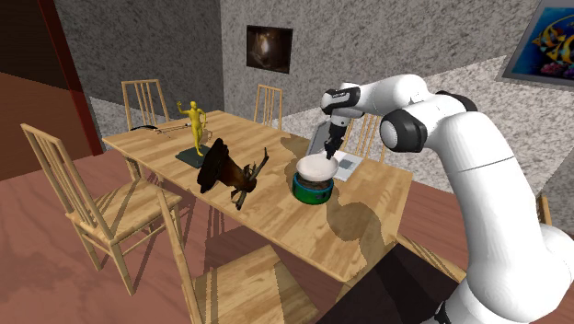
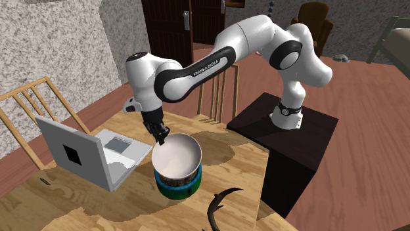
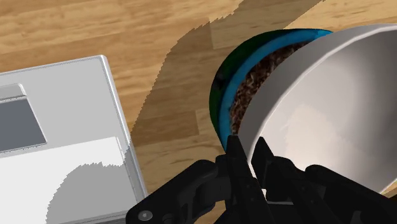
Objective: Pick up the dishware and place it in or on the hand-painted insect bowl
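White bowl (image 3: 331, 114), rim clasped by gripper (image 3: 249, 150), atop green-blue bowl (image 3: 220, 102)

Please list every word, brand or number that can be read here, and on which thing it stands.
"FRANKA EMIKA": on the arm, along its dark forearm, second exterior view.
Nothing else: the laptop lid bears only a black square; the white bowl and the wall picture carry no letters.
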### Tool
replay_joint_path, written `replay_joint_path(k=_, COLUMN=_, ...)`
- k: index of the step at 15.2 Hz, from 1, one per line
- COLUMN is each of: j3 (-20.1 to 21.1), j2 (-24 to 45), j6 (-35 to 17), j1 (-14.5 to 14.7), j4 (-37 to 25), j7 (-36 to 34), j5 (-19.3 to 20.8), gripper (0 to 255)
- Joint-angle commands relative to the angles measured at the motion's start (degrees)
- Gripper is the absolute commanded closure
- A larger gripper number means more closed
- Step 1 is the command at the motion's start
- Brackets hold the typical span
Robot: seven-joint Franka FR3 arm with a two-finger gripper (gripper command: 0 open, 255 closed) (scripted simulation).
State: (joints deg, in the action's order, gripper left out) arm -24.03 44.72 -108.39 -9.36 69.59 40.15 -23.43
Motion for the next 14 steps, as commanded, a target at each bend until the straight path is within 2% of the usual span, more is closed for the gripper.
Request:
replay_joint_path(k=1, j3=0.17, j2=0.62, j6=-1.04, j1=-0.01, j4=0.40, j7=0.19, j5=-0.24, gripper=255)
replay_joint_path(k=5, j3=0.47, j2=1.63, j6=-3.01, j1=0.00, j4=1.44, j7=0.62, j5=-0.68, gripper=255)
replay_joint_path(k=12, j3=0.47, j2=1.65, j6=-3.00, j1=0.00, j4=1.42, j7=0.62, j5=-0.68, gripper=255)
replay_joint_path(k=13, j3=0.47, j2=1.65, j6=-3.00, j1=0.00, j4=1.42, j7=0.61, j5=-0.68, gripper=0)
replay_joint_path(k=14, j3=0.47, j2=1.65, j6=-3.00, j1=0.00, j4=1.41, j7=0.62, j5=-0.69, gripper=0)
